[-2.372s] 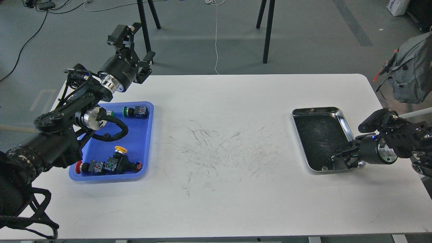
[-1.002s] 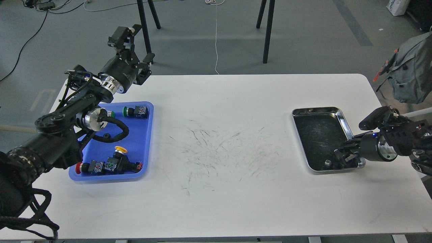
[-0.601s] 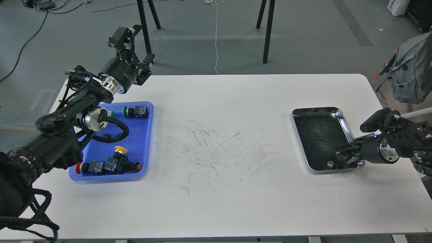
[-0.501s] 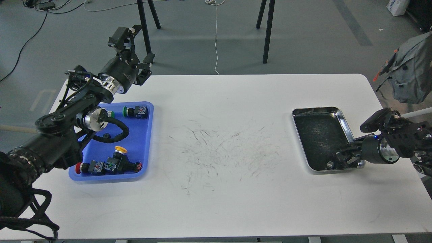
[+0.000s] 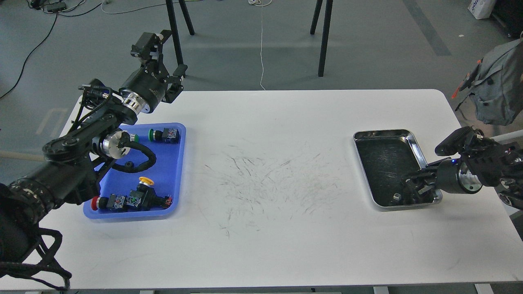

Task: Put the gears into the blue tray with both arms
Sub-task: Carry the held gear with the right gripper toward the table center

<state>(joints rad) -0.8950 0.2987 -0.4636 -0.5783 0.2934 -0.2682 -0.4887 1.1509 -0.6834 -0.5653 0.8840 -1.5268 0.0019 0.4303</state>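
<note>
Blue tray (image 5: 177, 163) is placed at the table's (image 5: 269, 245) left; metal tray (image 5: 408, 136) at right, well apart.

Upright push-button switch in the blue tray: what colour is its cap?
Yellow. The switch's cap shows best in the head view, near the front of the blue tray.

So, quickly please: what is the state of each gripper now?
Left gripper: open, holding nothing.
Right gripper: cannot be told; too dark, low in the silver tray.

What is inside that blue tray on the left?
The blue tray holds push-button switches with green, yellow and red caps, plus one small black ring-shaped piece, perhaps a gear. The left arm covers the tray's left side, so anything there is hidden.
</note>
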